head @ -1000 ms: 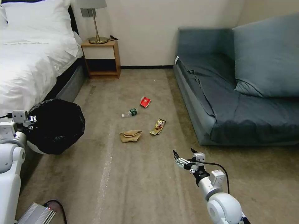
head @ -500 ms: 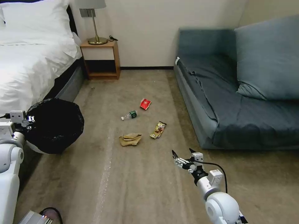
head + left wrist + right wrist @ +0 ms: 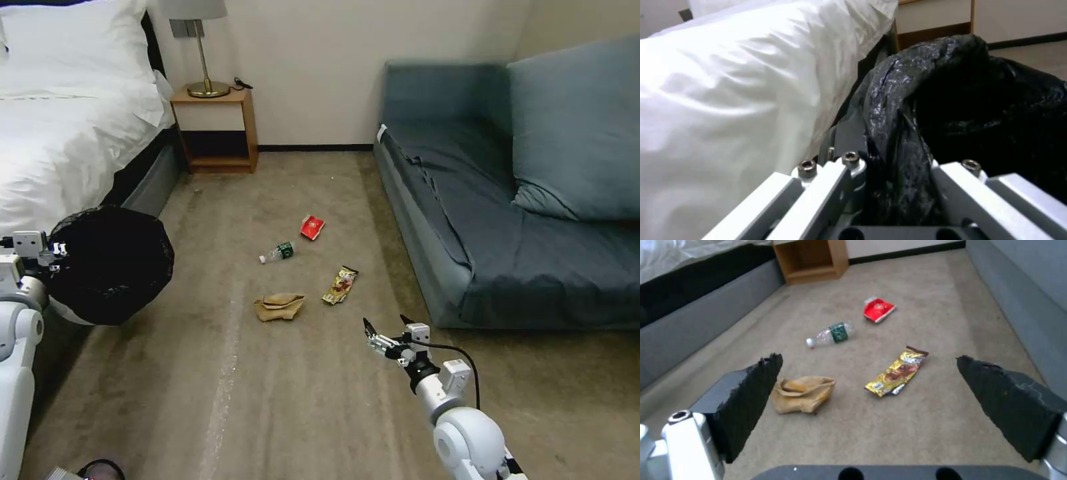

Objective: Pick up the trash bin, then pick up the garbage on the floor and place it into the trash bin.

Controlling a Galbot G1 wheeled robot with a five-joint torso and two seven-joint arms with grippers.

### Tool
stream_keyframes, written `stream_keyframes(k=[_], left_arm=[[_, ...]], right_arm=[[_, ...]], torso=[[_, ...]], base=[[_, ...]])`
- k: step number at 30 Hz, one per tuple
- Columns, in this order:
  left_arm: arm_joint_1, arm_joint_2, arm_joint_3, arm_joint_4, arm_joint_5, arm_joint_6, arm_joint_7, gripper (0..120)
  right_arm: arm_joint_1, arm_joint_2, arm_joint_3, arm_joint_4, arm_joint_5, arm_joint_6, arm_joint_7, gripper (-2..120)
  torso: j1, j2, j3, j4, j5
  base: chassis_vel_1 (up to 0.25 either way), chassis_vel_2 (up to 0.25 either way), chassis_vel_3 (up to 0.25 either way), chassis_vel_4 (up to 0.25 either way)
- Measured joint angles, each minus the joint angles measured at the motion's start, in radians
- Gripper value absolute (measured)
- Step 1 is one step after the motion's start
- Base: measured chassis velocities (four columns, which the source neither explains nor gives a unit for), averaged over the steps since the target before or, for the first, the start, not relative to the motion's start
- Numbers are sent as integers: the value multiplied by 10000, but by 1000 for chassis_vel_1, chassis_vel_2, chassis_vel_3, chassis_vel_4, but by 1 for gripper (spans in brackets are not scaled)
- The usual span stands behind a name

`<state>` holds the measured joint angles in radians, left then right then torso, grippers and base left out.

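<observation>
Ahead of the right gripper's (image 3: 387, 325) wide-open jaws lies the garbage (image 3: 303, 267); left gripper (image 3: 889, 186) clamps the trash bin (image 3: 107, 263).

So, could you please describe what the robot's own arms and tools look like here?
Both arms are glossy white with rounded joints. The right tool is silver metal with two dark, wedge-shaped fingers whose pads look rough; a thin black cable loops along its wrist. The left tool shows silver bars and hex-head screws.

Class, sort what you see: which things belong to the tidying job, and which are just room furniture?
Job: trash bin, held by left hand; paper bag; snack wrapper; bottle; red packet; open right hand.

Not job: bed; nightstand; lamp; sofa.
</observation>
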<state>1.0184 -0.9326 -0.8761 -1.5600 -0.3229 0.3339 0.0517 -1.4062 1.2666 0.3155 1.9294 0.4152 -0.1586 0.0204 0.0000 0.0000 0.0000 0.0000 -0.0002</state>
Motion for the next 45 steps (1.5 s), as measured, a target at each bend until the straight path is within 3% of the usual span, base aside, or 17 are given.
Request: stream_keyframes(k=[35,45], left_arm=[[-63,-157,58,165,-22,-369,185,5],[-362,-231,233,433,4,-452,240,5]], right_arm=[[613,732,-815,-801,-515,-173,-55,100],[762,770,-846,-1022,-479,-174,-90,100]], torso=[[0,0,0,0,1],[-1,0,0,0,2]], base=[[-77,69,76,-72],[-99,98,105,-107]])
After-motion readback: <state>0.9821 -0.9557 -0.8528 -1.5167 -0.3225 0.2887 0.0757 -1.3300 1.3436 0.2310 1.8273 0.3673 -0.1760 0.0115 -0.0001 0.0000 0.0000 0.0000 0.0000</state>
